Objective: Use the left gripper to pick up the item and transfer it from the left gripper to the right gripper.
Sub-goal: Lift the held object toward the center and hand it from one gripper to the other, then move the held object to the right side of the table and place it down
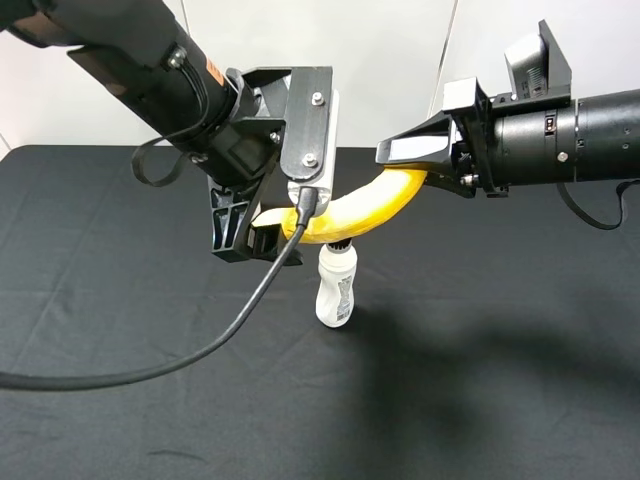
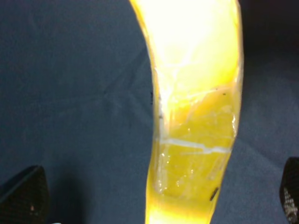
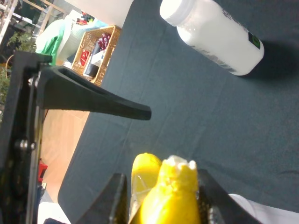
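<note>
Banana is clamped in right gripper; left gripper spread wide; white bottle upright.

We see bright, even light in the high view, with soft shadows across the black bench. Close to the left wrist camera, the banana glares white and blurs.
</note>
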### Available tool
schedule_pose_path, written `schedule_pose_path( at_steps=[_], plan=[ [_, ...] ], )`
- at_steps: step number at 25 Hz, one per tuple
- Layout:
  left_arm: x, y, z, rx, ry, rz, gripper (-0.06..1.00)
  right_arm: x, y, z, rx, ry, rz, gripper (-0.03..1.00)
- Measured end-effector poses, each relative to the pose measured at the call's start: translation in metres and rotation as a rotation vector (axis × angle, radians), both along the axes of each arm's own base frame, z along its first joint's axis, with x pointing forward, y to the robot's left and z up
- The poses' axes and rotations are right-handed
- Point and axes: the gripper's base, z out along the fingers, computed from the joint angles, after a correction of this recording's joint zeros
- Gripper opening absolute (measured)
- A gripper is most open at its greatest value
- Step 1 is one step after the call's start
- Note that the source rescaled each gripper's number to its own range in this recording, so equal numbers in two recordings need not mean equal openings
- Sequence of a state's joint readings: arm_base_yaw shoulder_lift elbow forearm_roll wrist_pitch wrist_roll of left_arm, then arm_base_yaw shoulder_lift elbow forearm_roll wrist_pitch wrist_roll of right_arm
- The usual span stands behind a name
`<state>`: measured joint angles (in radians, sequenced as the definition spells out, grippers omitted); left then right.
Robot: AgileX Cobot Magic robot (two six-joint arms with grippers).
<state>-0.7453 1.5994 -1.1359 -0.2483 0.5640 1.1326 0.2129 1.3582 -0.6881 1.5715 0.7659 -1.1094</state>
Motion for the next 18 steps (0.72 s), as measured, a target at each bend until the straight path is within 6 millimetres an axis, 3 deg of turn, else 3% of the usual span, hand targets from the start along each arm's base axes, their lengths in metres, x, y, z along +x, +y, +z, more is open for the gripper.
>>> schedule_pose_path(
  at_steps=[3,7,13,18],
  plan=[
    [-0.003,0.002,0.006,-0.009,0.004,0.015,0.99,0.000,0.000,0.000,0.001,0.000,0.000,0.01],
    [-0.012,0.013,0.029,-0.035,-0.025,0.060,1.00,0.000,0.000,0.000,0.005,0.003,-0.004,0.01],
    [-0.033,0.045,0.061,0.018,-0.012,0.200,1.00,0.000,0.000,0.000,0.008,0.004,-0.006,0.01],
    [-0.053,0.074,0.075,0.110,0.079,0.392,1.00,0.000,0.000,0.000,0.009,0.005,-0.007,0.01]
  ],
)
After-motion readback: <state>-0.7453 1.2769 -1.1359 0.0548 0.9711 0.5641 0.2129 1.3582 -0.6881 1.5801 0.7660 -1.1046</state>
